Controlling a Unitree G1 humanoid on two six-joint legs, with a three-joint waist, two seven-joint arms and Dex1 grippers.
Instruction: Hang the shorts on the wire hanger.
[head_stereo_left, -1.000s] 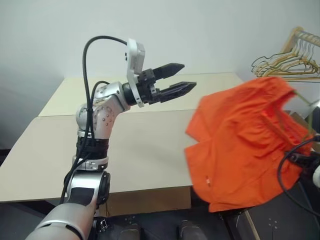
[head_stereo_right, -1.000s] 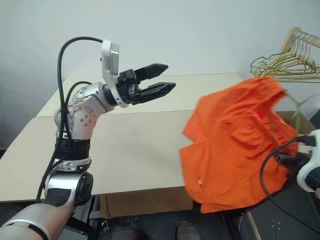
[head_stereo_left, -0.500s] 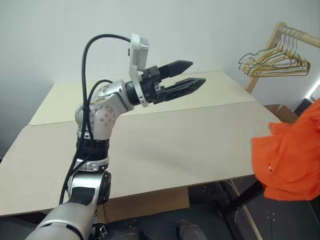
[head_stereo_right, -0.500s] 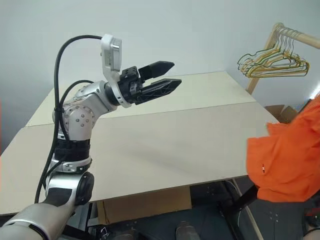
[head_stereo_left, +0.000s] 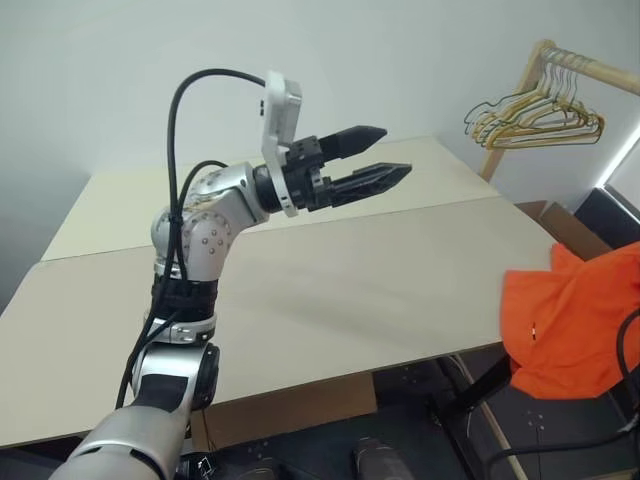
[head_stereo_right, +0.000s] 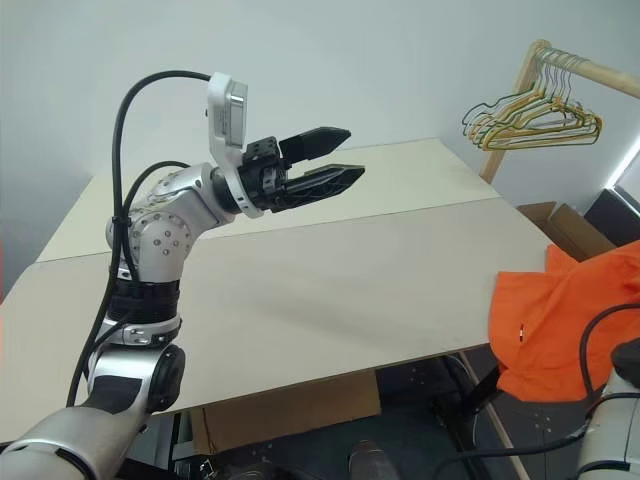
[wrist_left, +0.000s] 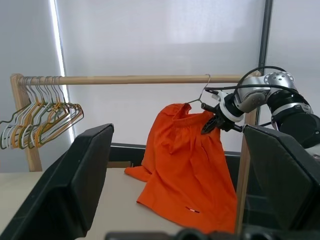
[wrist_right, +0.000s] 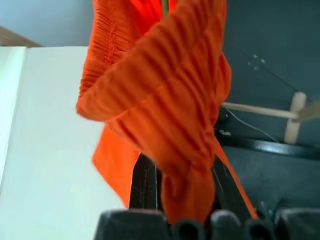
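Note:
The bright orange shorts (head_stereo_left: 572, 320) hang past the table's right edge, waistband up. In the left wrist view the shorts (wrist_left: 187, 165) dangle just below a wooden rail, and my right gripper (wrist_left: 210, 123) is shut on their top corner. The wire hanger (wrist_left: 204, 93) rises from that same bunch, its small hook up by the rail. The right wrist view has the gathered waistband (wrist_right: 165, 115) pinched between the black fingers (wrist_right: 144, 187). My left gripper (head_stereo_left: 396, 151) is raised over the table, open and holding nothing.
The pale table (head_stereo_left: 330, 290) spreads below the left arm. A wooden clothes rail (wrist_left: 140, 79) stands to the right, with a bunch of yellow, green and white hangers (head_stereo_left: 535, 115) on it. A cardboard box (head_stereo_left: 560, 225) sits on the floor beside the rail.
The right arm has swung the shorts to the right, from over the table's right part to beyond its edge. The view has turned right. The left gripper stayed put, open.

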